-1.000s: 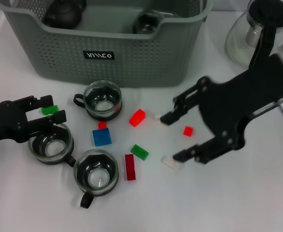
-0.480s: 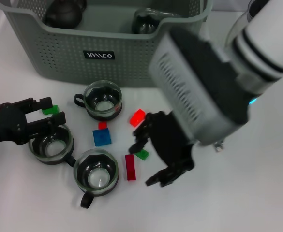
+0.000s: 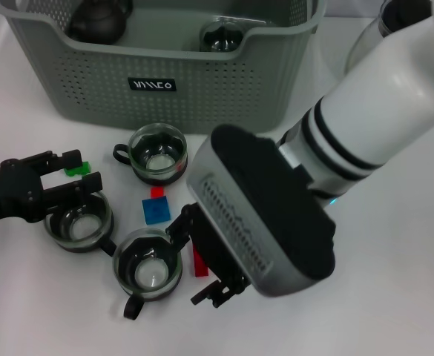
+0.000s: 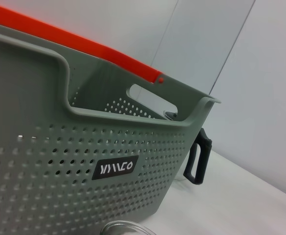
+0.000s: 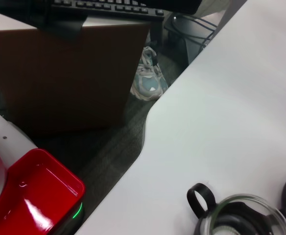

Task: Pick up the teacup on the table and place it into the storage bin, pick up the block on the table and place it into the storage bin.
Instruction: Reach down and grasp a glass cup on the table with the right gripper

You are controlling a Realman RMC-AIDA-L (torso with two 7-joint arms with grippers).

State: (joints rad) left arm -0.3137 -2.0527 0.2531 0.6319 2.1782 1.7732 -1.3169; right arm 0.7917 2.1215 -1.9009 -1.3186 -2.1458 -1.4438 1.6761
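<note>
Teacups, three, glass with dark bases, on the table: one far point(image 3: 157, 153), just in front of the storage bin; one left point(image 3: 78, 220); one near point(image 3: 148, 267), its handle pointing toward the near edge. The last also shows in the right wrist view. None is lifted.

Blocks, loose on the table among the cups: blue block point(image 3: 156, 211) between the three cups; small red block point(image 3: 157, 192) just beyond it; green block point(image 3: 76, 168) at far left; dark red bar point(image 3: 199, 263) just right of the near teacup, partly covered by the right arm. None is in the bin.

Storage bin point(image 3: 224, 89), grey-green, perforated, black label on its front wall, at the far side of the table. It holds a dark round pot at far left and a glass vessel near its middle.

Right gripper point(image 3: 202, 256), over the dark red bar beside the near teacup. Its fingers are spread either side of the bar and grip nothing. The position suggests a pick of the near teacup about to begin.

Left gripper point(image 3: 64, 176), above the table at the left, fingers parted and empty, their gap past the far rim of the left teacup with the green block just beyond. Judged idle.

Surface: white table point(image 3: 395, 297), plain. Glass teapot point(image 3: 365, 44) at far right, mostly behind the right arm.

Room: the right wrist view shows dark floor off the table edge, a brown cabinet, a pair of shoes point(image 5: 149, 81) and a red tray point(image 5: 33, 191).
</note>
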